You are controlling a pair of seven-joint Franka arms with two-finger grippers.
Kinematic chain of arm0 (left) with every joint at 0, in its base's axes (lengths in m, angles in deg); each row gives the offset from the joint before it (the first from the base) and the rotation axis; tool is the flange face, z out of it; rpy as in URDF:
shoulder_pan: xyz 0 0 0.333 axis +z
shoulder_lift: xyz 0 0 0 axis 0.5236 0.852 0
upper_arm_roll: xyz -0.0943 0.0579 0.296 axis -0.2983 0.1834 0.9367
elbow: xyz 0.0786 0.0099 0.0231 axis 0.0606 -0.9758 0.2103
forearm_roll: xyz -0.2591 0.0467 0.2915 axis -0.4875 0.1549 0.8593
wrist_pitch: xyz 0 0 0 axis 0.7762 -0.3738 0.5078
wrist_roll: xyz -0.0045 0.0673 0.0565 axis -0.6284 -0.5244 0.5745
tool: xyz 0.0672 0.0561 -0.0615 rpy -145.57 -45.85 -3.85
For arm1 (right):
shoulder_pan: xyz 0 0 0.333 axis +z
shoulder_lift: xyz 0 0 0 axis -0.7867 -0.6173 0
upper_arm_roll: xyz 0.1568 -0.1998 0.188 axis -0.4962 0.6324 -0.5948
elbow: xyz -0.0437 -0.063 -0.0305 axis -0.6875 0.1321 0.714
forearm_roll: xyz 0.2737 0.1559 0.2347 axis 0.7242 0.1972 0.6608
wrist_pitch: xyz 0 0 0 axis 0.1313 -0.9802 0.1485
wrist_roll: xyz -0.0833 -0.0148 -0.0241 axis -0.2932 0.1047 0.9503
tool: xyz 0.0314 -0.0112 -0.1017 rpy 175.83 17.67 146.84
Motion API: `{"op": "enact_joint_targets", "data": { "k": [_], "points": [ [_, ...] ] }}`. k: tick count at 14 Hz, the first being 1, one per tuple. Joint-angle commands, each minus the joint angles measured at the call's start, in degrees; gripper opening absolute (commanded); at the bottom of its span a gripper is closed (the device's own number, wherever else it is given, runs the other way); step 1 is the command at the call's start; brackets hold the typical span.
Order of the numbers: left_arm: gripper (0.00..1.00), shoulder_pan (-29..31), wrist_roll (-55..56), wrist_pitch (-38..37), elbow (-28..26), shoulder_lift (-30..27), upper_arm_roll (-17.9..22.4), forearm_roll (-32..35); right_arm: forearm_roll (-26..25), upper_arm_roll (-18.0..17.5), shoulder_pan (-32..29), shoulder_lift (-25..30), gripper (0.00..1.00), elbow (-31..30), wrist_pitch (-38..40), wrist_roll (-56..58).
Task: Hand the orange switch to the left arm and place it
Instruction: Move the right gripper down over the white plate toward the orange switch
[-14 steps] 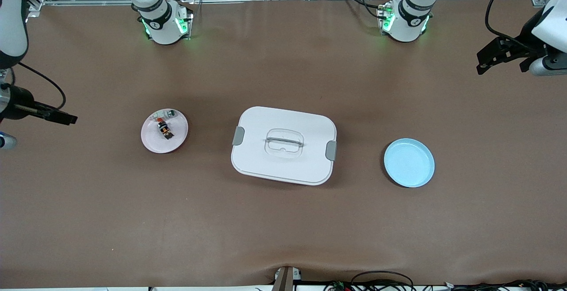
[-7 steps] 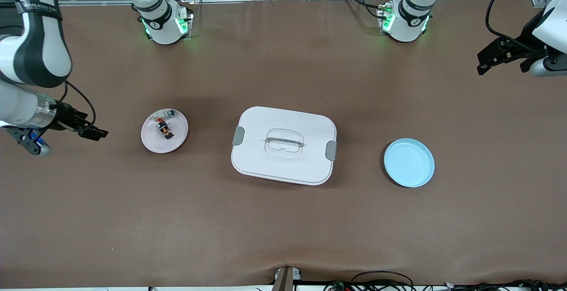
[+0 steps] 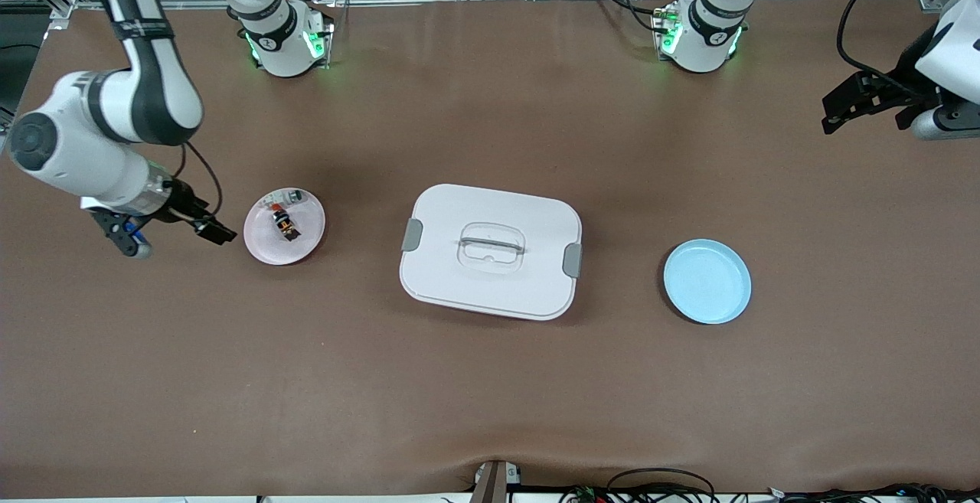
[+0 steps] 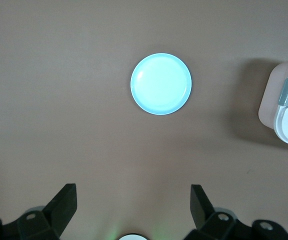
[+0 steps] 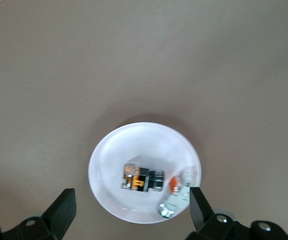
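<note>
Item: orange switch (image 3: 283, 223), lying on its side in the pink plate (image 3: 264, 246) toward the right arm's end of the table, touching or just beside a small clear part with a green bit (image 3: 291, 197).

Axis: long axis is running flat along the plate floor, reddish end pointing toward the clear part.

Right gripper (image 3: 172, 236): hovering over bare table just beside the pink plate, fingers spread apart, gripping nothing.

Left gripper (image 3: 869, 101): waiting over the table's edge at the left arm's end, fingers spread, empty; blue plate (image 3: 707, 282) sitting near.

Obstacle: white box (image 3: 490, 250), lying between the two plates.

Hazards: jaws closing across the neighbouring clear part instead; switch rolling on the plate; a low carry striking the box.
</note>
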Motion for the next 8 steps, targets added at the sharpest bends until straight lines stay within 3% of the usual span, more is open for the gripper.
{"op": "enact_joint_targets", "data": {
  "k": [1,8],
  "points": [
    [1.00,0.2,0.0,0.2,0.6,0.3,-0.3,0.1,0.6,0.2,2.0,0.5,1.00,-2.7,-4.1,-2.8],
    [1.00,0.2,0.0,0.3,0.4,0.2,-0.3,0.1,0.7,0.2,2.7,-3.1,1.00,-7.4,-12.5,-3.2]
  ]
}}
